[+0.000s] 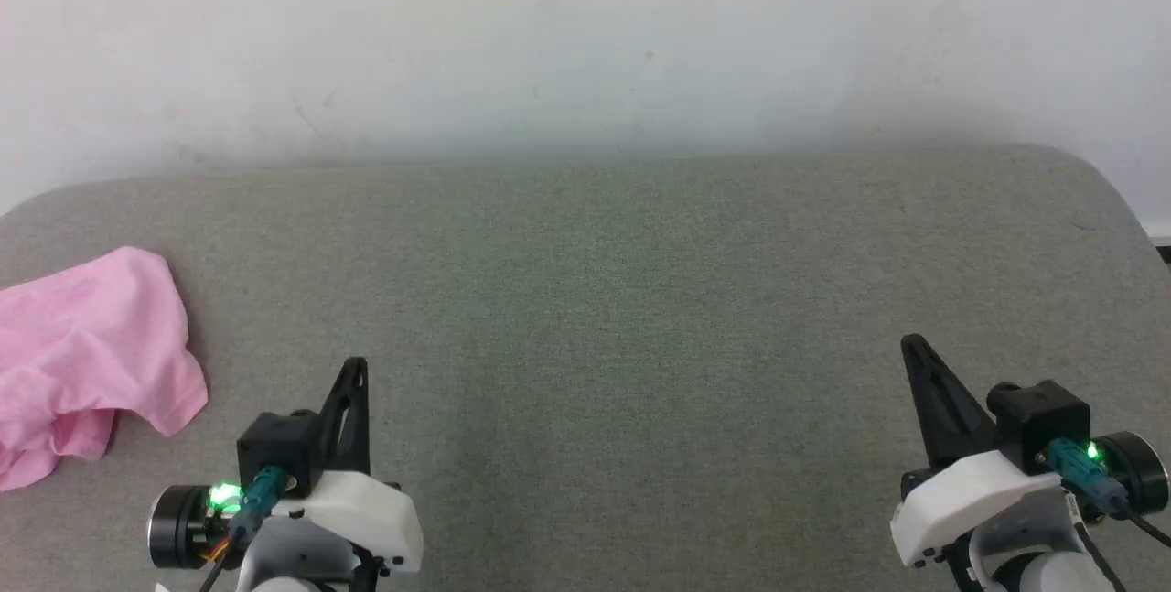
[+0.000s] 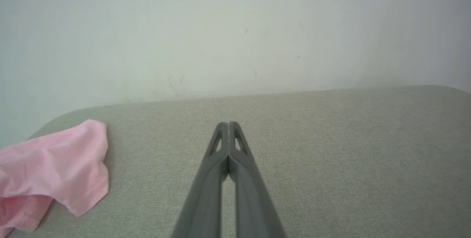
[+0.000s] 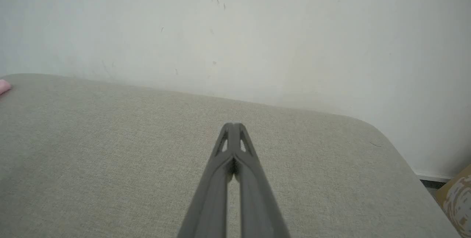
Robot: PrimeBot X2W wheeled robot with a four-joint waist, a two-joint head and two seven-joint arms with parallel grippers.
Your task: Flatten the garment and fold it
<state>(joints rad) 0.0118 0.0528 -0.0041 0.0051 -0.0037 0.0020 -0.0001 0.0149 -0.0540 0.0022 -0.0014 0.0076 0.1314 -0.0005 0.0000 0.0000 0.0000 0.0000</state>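
The pink garment (image 1: 87,354) lies crumpled at the far left of the grey fabric surface, partly cut off by the frame's edge. In the left wrist view the garment (image 2: 55,168) sits to the left of my fingers, apart from them. My left gripper (image 1: 355,371) rests at the lower left, shut with nothing in it, its tips (image 2: 228,124) pressed together. My right gripper (image 1: 910,347) rests at the lower right, also shut and holding nothing, tips (image 3: 232,125) closed. A sliver of pink garment (image 3: 3,86) shows at the right wrist view's left edge.
The grey fabric surface (image 1: 622,317) stretches wide between both grippers, with rounded far corners. A pale wall (image 1: 585,43) rises right behind it. Past the surface's right edge, a patterned brown object (image 3: 458,197) stands on the floor.
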